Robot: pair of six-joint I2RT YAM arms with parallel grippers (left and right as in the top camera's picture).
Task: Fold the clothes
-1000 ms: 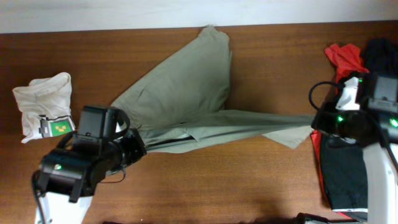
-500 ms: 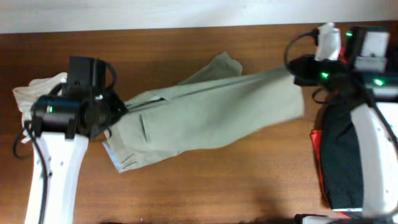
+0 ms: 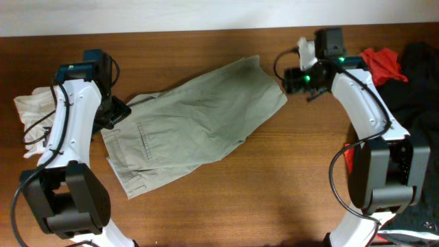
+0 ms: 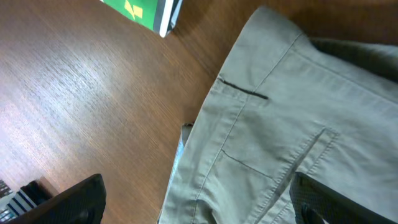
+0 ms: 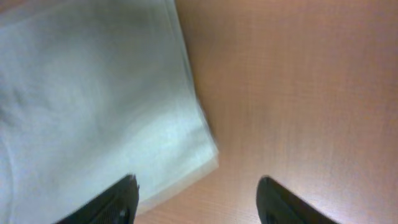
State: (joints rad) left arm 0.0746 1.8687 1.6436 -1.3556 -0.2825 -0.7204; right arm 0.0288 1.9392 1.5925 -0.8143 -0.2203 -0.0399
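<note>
The clothes (image 3: 192, 130), khaki trousers, lie folded flat on the wooden table, running diagonally from front left to back right. My left gripper (image 3: 115, 113) stands at their waistband end. In the left wrist view it (image 4: 199, 208) is open, the waistband and stitched pocket (image 4: 286, 124) lying loose below the spread fingers. My right gripper (image 3: 291, 80) is just off the trousers' far right corner. Its wrist view shows it (image 5: 199, 202) open over bare wood, the pale cloth's corner (image 5: 93, 93) beside the left finger (image 5: 118, 199), not gripped.
A small white garment with a green label (image 3: 34, 113) lies at the left edge, its label (image 4: 140, 9) close to the waistband. Red (image 3: 381, 62) and black (image 3: 418, 75) garments sit at the right. The table's back edge (image 3: 206, 31) runs just behind the trousers.
Both grippers, shut on the stretched trousers a second ago, carried them toward the back, laid them down folded over, and have opened and let go.
</note>
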